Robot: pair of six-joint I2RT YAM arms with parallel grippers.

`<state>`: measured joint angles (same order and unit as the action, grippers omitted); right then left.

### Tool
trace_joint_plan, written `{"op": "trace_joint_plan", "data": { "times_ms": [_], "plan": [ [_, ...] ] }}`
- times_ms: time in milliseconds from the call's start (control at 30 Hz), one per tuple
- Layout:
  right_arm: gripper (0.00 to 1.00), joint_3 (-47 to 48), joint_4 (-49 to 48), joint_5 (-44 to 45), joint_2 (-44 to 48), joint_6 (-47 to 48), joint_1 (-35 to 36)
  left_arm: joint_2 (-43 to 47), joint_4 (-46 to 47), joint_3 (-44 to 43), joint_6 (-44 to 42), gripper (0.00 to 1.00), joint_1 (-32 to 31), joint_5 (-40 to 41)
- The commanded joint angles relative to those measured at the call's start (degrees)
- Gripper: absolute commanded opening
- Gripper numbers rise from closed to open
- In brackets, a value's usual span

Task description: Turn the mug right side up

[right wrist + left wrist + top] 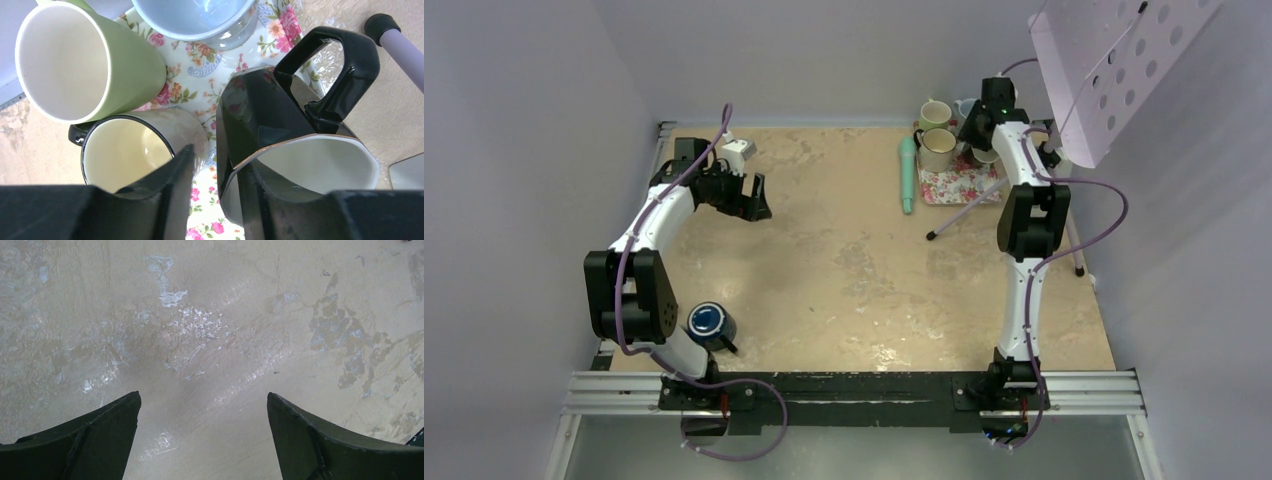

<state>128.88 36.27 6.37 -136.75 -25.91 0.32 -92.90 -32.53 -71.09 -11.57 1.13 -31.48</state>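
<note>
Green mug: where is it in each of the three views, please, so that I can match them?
Top external: the green mug is at the table's far right, at the far-left end of the floral tray.
Left wrist: not in it; only bare table shows.
Right wrist: upper left, mouth towards the camera.
Shared landmark: the floral tray.

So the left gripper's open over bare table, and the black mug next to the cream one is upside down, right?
Not quite: the black mug stands right side up; the right wrist view looks into its white inside. It is beside the cream mug, and the left gripper is open over bare table.
</note>
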Motion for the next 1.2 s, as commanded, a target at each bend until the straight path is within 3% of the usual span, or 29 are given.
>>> {"op": "trace_joint_plan", "data": {
  "times_ms": [0,800,1067,1167],
  "plan": [
    [0.44,3.19,-1.86,-1.69,1.52,0.15,-0.08,0.56,0.35,-0.59,-1.29,0.99,0.46,-0.77],
    [0.50,6.12,-8.89,-5.31,-2.38,0.51,-2.78,0.97,-0.64,-0.89,-2.73,1.00,0.46,-0.49],
    [0.51,5.64,-8.76,-4.15,0.54,3.13,-2.63,0.79,-1.05,-1.47,-3.28,1.00,0.46,-0.70],
    [0.55,5.08,-8.69,-3.26,4.10,6.85,-2.16,0.86,-4.90,-3.83,-7.45,1.00,0.46,-1.51]
  ]
}}
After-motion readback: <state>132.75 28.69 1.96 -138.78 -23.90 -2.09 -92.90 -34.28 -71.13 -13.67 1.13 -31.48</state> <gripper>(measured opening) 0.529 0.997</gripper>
